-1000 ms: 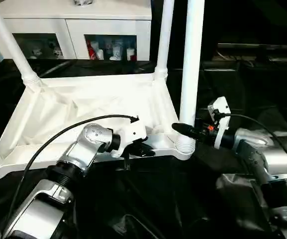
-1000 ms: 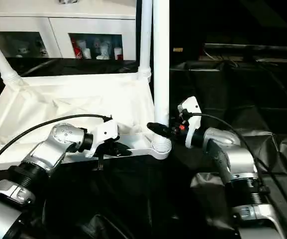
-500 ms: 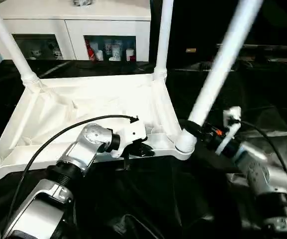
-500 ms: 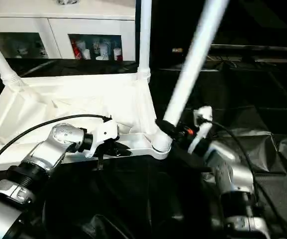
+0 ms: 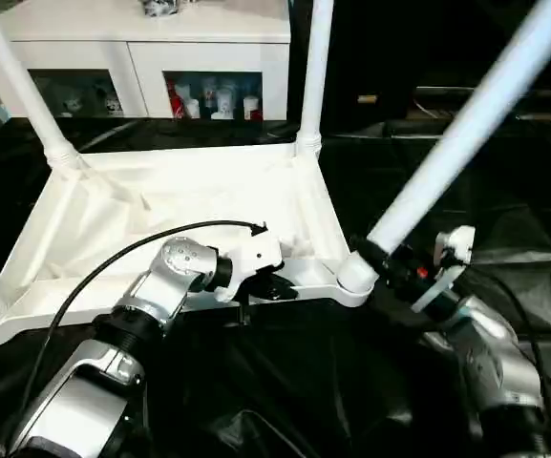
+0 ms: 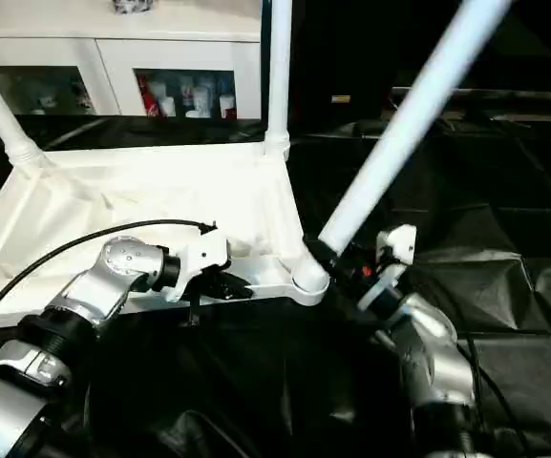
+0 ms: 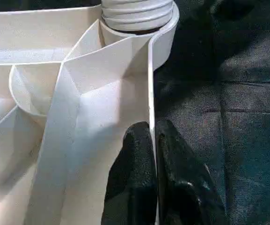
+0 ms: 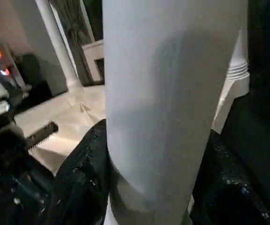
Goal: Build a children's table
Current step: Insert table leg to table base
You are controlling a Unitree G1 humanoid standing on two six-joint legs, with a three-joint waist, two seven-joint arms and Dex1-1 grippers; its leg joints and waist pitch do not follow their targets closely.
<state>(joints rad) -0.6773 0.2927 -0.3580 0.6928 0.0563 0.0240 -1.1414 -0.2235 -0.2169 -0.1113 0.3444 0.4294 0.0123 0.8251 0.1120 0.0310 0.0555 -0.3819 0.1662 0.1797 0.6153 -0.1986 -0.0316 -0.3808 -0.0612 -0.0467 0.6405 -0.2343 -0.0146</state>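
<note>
The children's table (image 5: 160, 200) lies upside down on black cloth, rimmed underside facing up. Upright legs stand at the far-right corner (image 5: 313, 67) and the far-left corner (image 5: 17, 76). The near-right leg (image 5: 456, 134) leans steeply to the right from its corner socket (image 5: 356, 277). My right gripper (image 5: 378, 256) is shut on this leg just above its base, its black fingers (image 8: 85, 173) wrapped around the white shaft (image 8: 167, 93). My left gripper (image 5: 280, 286) is shut on the table's near rim (image 7: 149, 84), one finger (image 7: 132, 154) on each side of the wall.
A white cabinet (image 5: 208, 57) with glass doors and small items inside stands behind the table. Crumpled black cloth (image 5: 332, 391) covers the surface around and in front. A black cable (image 5: 113, 258) arcs over my left forearm.
The near-right leg went from upright to leaning far right. My right gripper and forearm turned with it. My left gripper stayed on the rim.
</note>
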